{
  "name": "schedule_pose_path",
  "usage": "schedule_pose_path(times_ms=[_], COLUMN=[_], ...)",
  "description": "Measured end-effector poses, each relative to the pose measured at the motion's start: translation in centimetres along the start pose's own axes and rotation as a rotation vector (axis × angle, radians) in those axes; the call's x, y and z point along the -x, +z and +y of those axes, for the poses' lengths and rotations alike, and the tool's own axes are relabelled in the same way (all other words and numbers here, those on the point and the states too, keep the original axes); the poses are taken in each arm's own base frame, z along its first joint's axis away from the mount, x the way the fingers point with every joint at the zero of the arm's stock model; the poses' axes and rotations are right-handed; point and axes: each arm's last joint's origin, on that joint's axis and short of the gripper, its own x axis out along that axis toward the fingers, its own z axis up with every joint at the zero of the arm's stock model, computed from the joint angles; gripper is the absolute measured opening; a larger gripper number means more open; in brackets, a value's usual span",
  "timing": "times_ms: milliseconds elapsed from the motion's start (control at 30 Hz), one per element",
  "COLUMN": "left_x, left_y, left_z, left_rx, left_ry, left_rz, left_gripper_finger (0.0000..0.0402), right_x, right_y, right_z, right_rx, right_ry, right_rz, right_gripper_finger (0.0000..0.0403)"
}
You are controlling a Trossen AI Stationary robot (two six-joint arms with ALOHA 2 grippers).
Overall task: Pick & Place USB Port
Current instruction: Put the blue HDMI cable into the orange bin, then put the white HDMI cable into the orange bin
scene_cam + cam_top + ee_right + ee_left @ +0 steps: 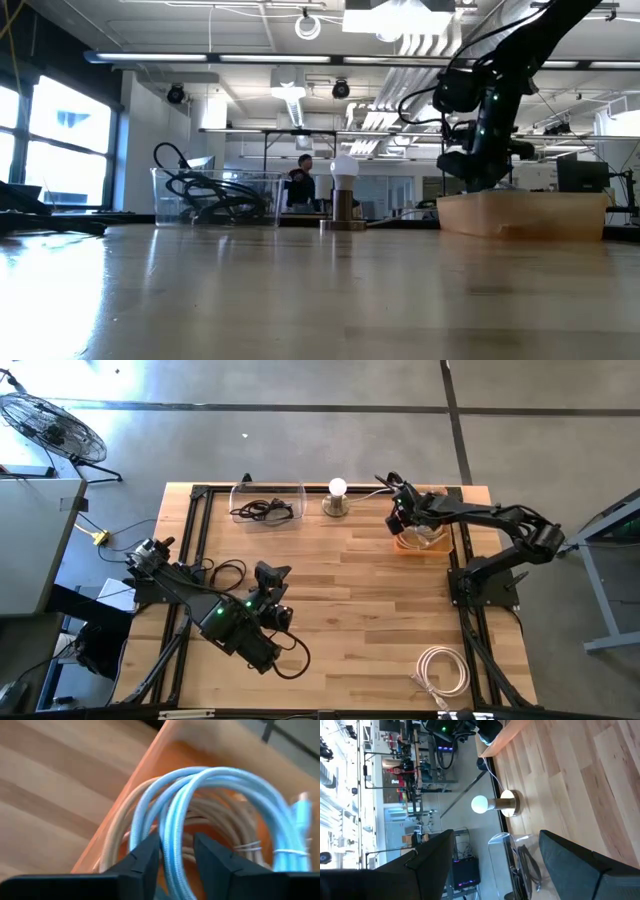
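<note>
An orange bin (432, 545) stands at the table's far right and holds a coiled light blue USB cable (210, 785) on top of beige cables (120, 835). My right gripper (403, 520) reaches down into the bin and is opening around the blue coil (177, 842). The low view shows it at the bin's rim (478, 170). My left gripper (272, 575) waits open and empty over the near left of the table. Its fingers (495, 835) point at the far edge. My right gripper is letting go of two side-by-side strands of the blue cable's coil (176, 827) between its two fingers (150, 852). The fingers come from above, slanting down into the bin, and lie across the strands. The coil still rests in the bin on the beige cables.
A clear bin (268, 503) with black cables stands at the far edge, left of centre. A lamp with a white bulb (338, 495) stands beside it. A white coiled cable (445, 668) lies near the front right corner. Bare wood lies in the table's middle.
</note>
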Motion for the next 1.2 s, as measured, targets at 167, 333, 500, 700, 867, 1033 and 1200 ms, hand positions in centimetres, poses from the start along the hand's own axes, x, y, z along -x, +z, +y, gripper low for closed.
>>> schedule_pose_path(times_ms=[167,333,500,700,867,1033,1200], left_x=[0.0,0.0,0.0,0.0,-0.3,-0.9,-1.4], left_y=[0.0,0.0,0.0,0.0,-0.1,-0.5,-0.8], left_z=[0.0,0.0,0.0,-0.2,-0.9,-2.2,-3.1], left_rx=[0.000,-0.001,-0.001,0.000,-0.011,-0.055,-0.072], left_ry=[0.004,0.004,-0.001,-0.055,-0.069,-0.067,-0.047], left_rz=[0.000,0.000,0.000,0.004,0.020,0.048,0.065], left_gripper_finger=[0.0286,0.0286,0.0286,0.0286,0.0286,0.0286,0.0286], right_x=[1.4,4.4,8.7,13.0,16.0,18.6,20.6], right_y=[1.4,3.3,4.1,1.7,-1.9,-5.8,-10.3], right_z=[0.5,1.3,2.2,2.8,3.3,4.7,6.1], right_rx=[0.056,0.109,0.196,0.311,0.283,0.314,0.387], right_ry=[-0.030,0.024,0.177,0.351,0.302,0.454,0.447], right_rz=[-0.040,-0.020,0.113,0.465,0.680,0.761,0.783], right_gripper_finger=[0.0158,0.0186,0.0189,0.0184,0.0185,0.0188,0.0188])
